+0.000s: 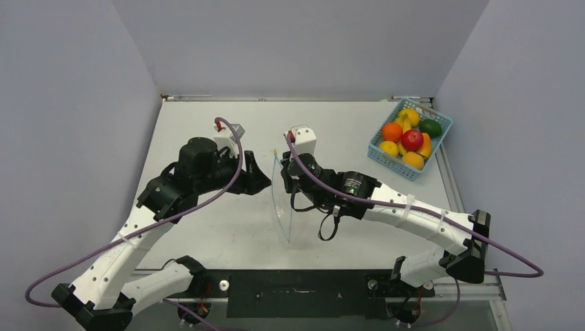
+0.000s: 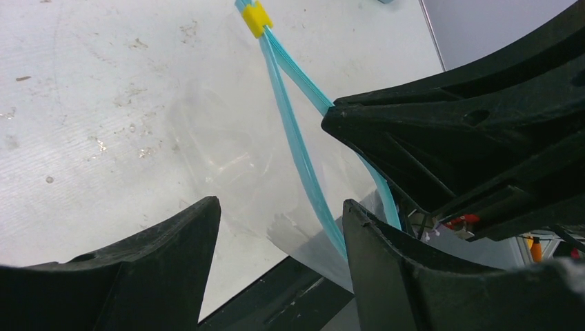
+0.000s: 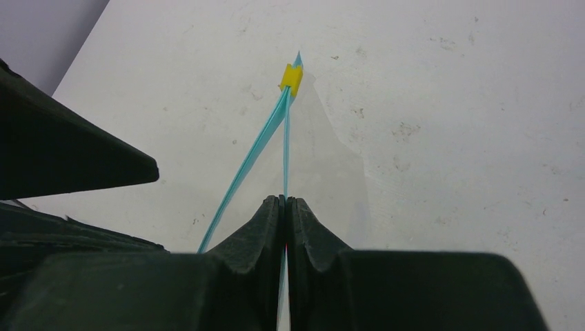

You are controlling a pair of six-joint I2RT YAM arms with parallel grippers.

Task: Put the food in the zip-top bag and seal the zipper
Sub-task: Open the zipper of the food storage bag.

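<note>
The clear zip-top bag (image 1: 284, 210) hangs upright at the table's middle between my two grippers. Its teal zipper (image 3: 285, 148) splits into two strips below a yellow slider (image 3: 291, 78), so the mouth stands partly apart. My right gripper (image 3: 284, 200) is shut on one strip. My left gripper (image 2: 280, 202) is open, and the other strip (image 2: 296, 138) runs between its fingers, close to the right finger (image 2: 386, 262). The food (image 1: 412, 140), several toy fruits, lies in the light-blue basket (image 1: 390, 164) at the far right.
The basket stands near the right wall of the enclosure. A black bar (image 1: 296, 283) runs along the table's near edge between the arm bases. Purple cables (image 1: 227, 189) loop off both arms.
</note>
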